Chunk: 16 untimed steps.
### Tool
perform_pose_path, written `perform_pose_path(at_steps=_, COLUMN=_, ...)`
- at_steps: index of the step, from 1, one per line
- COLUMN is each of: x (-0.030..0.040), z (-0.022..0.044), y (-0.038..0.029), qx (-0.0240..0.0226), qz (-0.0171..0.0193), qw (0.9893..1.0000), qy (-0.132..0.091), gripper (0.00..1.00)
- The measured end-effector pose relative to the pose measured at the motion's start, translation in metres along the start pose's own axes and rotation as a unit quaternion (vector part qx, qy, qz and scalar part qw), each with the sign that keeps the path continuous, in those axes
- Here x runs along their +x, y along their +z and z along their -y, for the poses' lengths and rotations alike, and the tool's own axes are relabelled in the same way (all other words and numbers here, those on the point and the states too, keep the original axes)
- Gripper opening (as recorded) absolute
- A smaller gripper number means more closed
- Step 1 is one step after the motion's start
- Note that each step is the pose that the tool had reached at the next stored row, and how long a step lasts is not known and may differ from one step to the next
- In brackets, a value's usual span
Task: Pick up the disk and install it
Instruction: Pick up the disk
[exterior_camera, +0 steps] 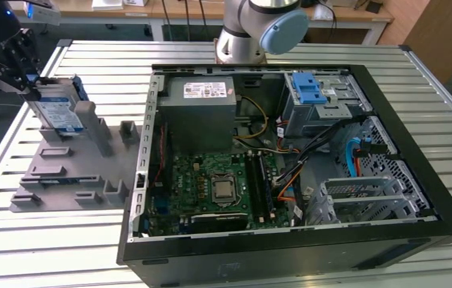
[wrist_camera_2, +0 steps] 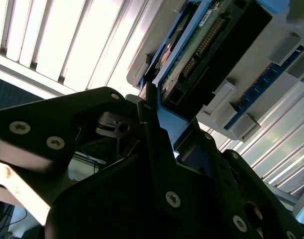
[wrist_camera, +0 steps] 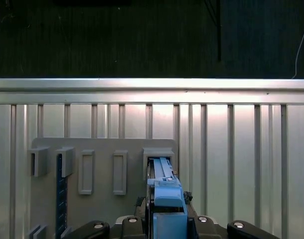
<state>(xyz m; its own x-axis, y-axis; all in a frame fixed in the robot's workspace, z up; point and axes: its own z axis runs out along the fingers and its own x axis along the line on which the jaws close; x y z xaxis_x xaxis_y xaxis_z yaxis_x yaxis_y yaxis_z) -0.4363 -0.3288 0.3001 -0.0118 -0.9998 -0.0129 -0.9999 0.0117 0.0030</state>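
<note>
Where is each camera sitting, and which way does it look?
Exterior view: high off the arm, looking down at the slatted table, open computer case and grey holder; shows the arm and gripper holding the disk.
First wrist view: on the wrist, looking past the gripper along the disk toward the holder.
Second wrist view: on the wrist, close beside the fingers clamping the disk.
Shared: all three show the disk.

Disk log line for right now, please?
gripper | shut on disk | disk upright at grey holder slot | not yet in computer case
</note>
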Motion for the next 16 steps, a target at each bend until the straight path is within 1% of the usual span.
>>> perform_pose_path(at_steps=16, x=-0.0001, z=-0.0001, y=-0.0104, qx=-0.0002, qz=-0.0001, qw=1.0000, qy=0.000, gripper=0.37)
